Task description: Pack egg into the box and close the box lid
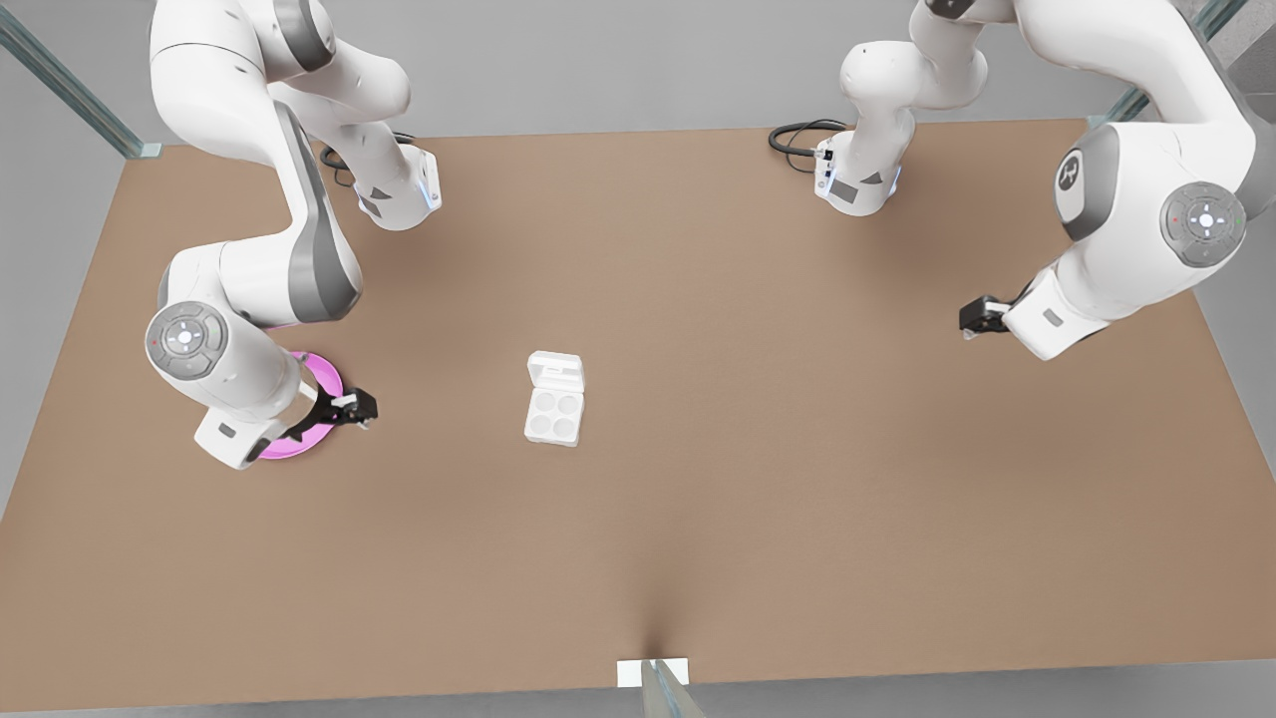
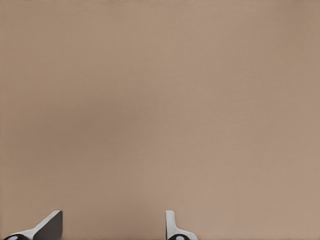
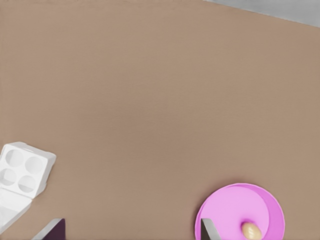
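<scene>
A tiny tan egg (image 3: 251,230) lies in a round pink dish (image 3: 240,210). My right gripper (image 3: 130,222) hangs open by the dish's rim (image 1: 324,371), at the front view's left (image 1: 354,407). The egg sits just outside its fingers, not between them. The white box (image 1: 553,416) stands mid-table with four bare cups (image 3: 22,167). The box lid (image 1: 555,371) is swung open and lies flat behind the tray (image 3: 10,210). My left gripper (image 1: 972,319) waits open above bare table at the front view's right (image 2: 112,215).
The brown table (image 1: 758,399) stretches wide between the box and the arm at the front view's right. Both arm bases (image 1: 857,184) stand at the far edge with a black cable (image 1: 797,135). A white marker (image 1: 653,673) sits at the near edge.
</scene>
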